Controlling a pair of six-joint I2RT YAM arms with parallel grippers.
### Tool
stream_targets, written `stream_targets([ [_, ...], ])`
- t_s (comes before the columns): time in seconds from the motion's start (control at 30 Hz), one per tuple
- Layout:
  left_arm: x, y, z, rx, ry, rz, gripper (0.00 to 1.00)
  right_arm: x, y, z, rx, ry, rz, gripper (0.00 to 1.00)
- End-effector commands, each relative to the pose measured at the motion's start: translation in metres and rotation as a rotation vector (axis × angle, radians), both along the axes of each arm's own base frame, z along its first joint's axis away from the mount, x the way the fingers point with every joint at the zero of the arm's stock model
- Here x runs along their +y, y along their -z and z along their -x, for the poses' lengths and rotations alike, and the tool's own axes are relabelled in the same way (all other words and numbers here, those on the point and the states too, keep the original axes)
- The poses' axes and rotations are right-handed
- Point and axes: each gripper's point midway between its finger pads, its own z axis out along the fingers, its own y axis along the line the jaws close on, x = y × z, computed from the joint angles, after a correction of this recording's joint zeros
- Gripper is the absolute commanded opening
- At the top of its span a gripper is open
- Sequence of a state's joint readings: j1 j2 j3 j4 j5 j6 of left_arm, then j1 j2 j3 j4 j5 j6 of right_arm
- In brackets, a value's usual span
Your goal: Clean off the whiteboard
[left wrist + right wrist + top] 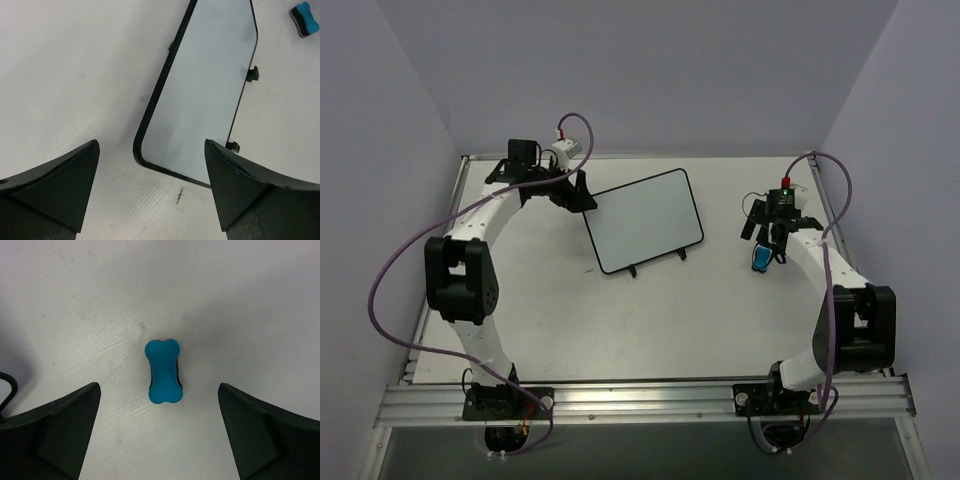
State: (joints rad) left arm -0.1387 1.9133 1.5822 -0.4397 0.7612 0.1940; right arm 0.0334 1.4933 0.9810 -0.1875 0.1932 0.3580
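The whiteboard [645, 220] shows no writing that I can see, so the wiping looks done. The sensible move is to lift both arms straight up and clear, nudging nothing. The right fingers [55, 435] are spread wide and empty, with the blue bone-shaped eraser [163, 371] lying loose on the worktop [620, 320] between them, touching neither. The left fingers [50, 190] are equally wide and grip nothing; the board's rounded corner lies just ahead, between them.
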Motion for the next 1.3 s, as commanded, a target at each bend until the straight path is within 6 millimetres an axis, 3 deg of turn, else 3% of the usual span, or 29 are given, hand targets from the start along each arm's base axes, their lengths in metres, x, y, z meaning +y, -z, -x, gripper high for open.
stream_targets([
  [0.0, 0.024, -0.085, -0.002, -0.228, -0.161, -0.102, 0.94, 0.001, -0.022, 0.006, -0.047, -0.02, 0.011, 1.0],
  [0.1, 0.04, -0.122, 0.006, -0.283, -0.265, -0.122, 0.94, 0.006, -0.042, 0.006, -0.102, -0.042, 0.016, 1.0],
  [0.2, 0.08, -0.159, 0.011, -0.278, -0.537, -0.187, 0.94, 0.017, -0.07, 0.009, -0.163, -0.07, 0.048, 1.0],
  [0.23, 0.107, -0.167, 0.018, -0.266, -0.679, -0.248, 0.94, 0.021, -0.084, 0.015, -0.19, -0.083, 0.064, 1.0],
  [0.27, 0.117, -0.175, 0.027, -0.258, -0.749, -0.247, 0.94, 0.038, -0.098, 0.017, -0.219, -0.121, 0.079, 1.0],
  [0.3, 0.125, -0.194, 0.051, -0.26, -0.808, -0.222, 0.94, 0.037, -0.109, 0.024, -0.228, -0.108, 0.123, 1.0],
  [0.37, 0.142, -0.202, 0.082, -0.26, -0.912, -0.215, 0.94, 0.046, -0.14, 0.034, -0.306, -0.123, 0.128, 1.0],
  [0.4, 0.149, -0.237, 0.12, -0.337, -0.966, -0.114, 0.94, 0.054, -0.164, 0.044, -0.364, -0.141, 0.133, 1.0],
  [0.43, 0.155, -0.245, 0.138, -0.369, -1.007, -0.074, 0.94, 0.056, -0.176, 0.05, -0.396, -0.143, 0.13, 1.0],
  [0.47, 0.164, -0.231, 0.155, -0.369, -1.048, -0.079, 0.94, 0.059, -0.186, 0.056, -0.423, -0.149, 0.131, 1.0],
  [0.5, 0.176, -0.254, 0.193, -0.461, -1.091, -0.006, 0.94, 0.064, -0.198, 0.063, -0.449, -0.173, 0.129, 1.0],
  [0.53, 0.186, -0.252, 0.208, -0.48, -1.135, -0.002, 0.94, 0.061, -0.21, 0.071, -0.482, -0.173, 0.128, 1.0],
  [0.57, 0.196, -0.237, 0.218, -0.477, -1.184, -0.029, 0.94, 0.062, -0.216, 0.075, -0.494, -0.188, 0.121, 1.0],
  [0.6, 0.204, -0.239, 0.239, -0.514, -1.209, -0.014, 0.94, 0.059, -0.226, 0.083, -0.51, -0.212, 0.135, 1.0],
  [0.67, 0.213, -0.23, 0.256, -0.529, -1.243, -0.014, 0.94, 0.058, -0.233, 0.091, -0.52, -0.257, 0.149, 1.0],
  [0.7, 0.212, -0.212, 0.256, -0.498, -1.238, -0.038, 0.94, 0.051, -0.234, 0.098, -0.508, -0.257, 0.18, 1.0],
  [0.77, 0.21, -0.201, 0.262, -0.493, -1.223, -0.024, 0.94, 0.028, -0.248, 0.112, -0.542, -0.167, 0.227, 1.0],
  [0.83, 0.205, -0.175, 0.256, -0.463, -1.202, -0.031, 0.94, 0.012, -0.261, 0.128, -0.59, -0.09, 0.219, 1.0],
  [0.9, 0.202, -0.167, 0.257, -0.473, -1.192, -0.005, 0.94, 0.007, -0.267, 0.135, -0.638, -0.063, 0.202, 1.0],
  [0.93, 0.198, -0.154, 0.254, -0.455, -1.168, -0.013, 0.94, 0.004, -0.261, 0.142, -0.645, -0.085, 0.213, 1.0],
  [1.13, 0.192, -0.15, 0.245, -0.442, -1.129, -0.042, 0.94, 0.019, -0.241, 0.148, -0.725, -0.16, 0.117, 1.0],
  [1.27, 0.198, -0.142, 0.244, -0.42, -1.168, -0.075, 0.94, 0.013, -0.237, 0.149, -0.719, -0.141, 0.145, 1.0],
])
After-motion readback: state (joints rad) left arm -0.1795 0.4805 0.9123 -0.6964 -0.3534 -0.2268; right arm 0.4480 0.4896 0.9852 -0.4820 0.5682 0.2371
